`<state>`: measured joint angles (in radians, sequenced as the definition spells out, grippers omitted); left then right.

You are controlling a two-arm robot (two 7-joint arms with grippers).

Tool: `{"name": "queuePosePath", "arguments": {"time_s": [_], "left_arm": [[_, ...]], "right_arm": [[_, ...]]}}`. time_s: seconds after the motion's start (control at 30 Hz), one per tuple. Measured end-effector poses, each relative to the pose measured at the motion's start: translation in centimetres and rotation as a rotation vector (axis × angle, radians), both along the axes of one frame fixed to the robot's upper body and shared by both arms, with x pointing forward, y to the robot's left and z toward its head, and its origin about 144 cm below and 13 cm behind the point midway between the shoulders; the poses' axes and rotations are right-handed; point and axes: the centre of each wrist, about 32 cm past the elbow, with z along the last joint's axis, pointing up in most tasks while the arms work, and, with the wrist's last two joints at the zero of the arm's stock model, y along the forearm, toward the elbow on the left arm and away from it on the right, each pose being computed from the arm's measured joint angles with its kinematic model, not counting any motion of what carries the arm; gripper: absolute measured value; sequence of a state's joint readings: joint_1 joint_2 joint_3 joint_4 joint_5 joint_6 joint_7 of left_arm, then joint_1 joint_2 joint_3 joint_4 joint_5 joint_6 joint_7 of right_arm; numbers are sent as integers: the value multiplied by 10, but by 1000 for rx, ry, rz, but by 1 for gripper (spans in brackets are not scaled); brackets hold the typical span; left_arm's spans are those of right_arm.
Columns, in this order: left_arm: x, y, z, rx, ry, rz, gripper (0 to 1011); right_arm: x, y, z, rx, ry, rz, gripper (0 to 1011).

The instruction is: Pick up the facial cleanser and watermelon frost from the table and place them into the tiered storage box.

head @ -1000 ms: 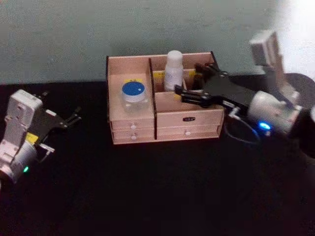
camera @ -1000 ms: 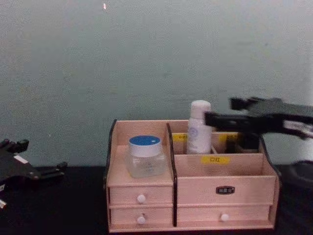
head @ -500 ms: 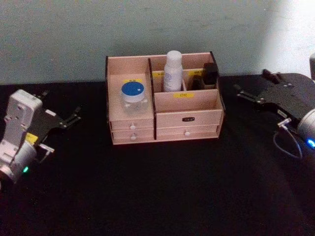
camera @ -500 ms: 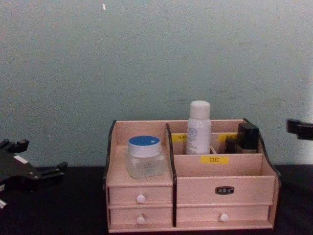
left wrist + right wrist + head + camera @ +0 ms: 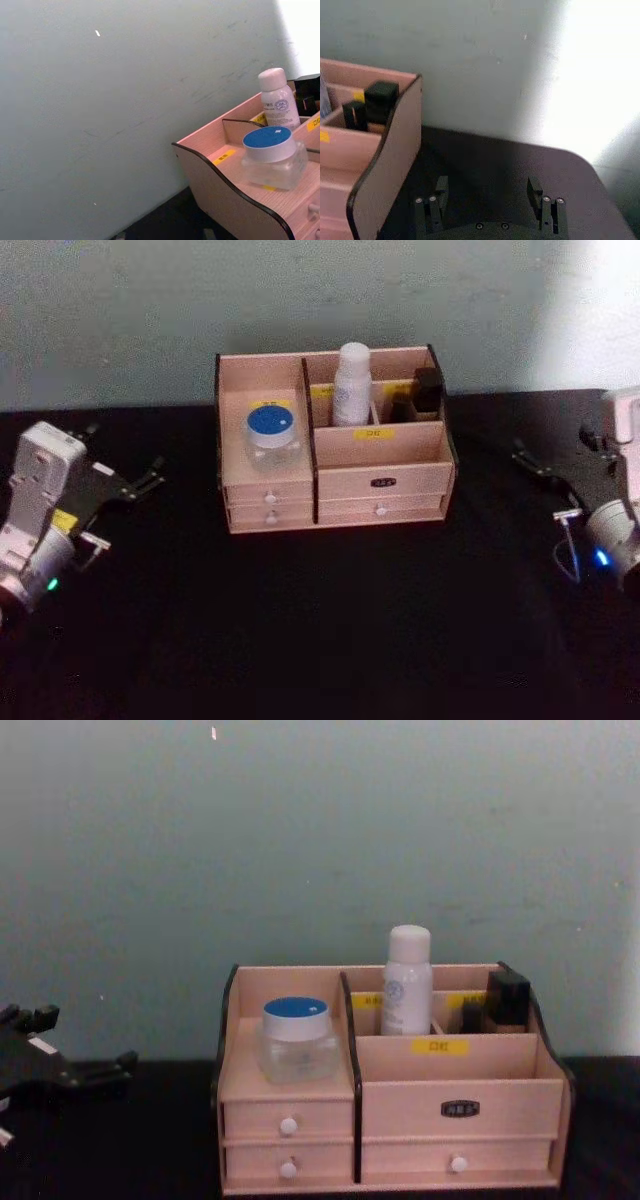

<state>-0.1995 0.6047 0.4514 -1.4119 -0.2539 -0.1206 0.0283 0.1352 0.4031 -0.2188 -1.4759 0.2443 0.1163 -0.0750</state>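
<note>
Both items sit inside the tiered storage box (image 5: 335, 445); left claw (image 5: 140, 483) and right claw (image 5: 490, 202) hang open, empty, task apparently done.

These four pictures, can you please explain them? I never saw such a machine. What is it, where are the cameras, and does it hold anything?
It is a two-armed robot at a black table. One picture looks down from its head, one forward from its chest, and one comes from each wrist. The left gripper rests at the table's left, the right gripper at its right, open; neither holds anything. Between them stands the tiered storage box. Inside are a blue-lidded jar, a white bottle and a small black item.
</note>
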Motion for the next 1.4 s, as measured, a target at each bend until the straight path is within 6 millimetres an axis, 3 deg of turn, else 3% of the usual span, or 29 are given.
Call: {"name": "queuePosePath", "arguments": {"time_s": [0.3, 1.4], "left_arm": [[0, 0, 0, 0, 0, 0, 1001], [0, 0, 0, 0, 0, 0, 1001]], "right_arm": [[14, 8, -21, -37, 60, -21, 1003], [16, 8, -21, -37, 64, -15, 1003]]}}
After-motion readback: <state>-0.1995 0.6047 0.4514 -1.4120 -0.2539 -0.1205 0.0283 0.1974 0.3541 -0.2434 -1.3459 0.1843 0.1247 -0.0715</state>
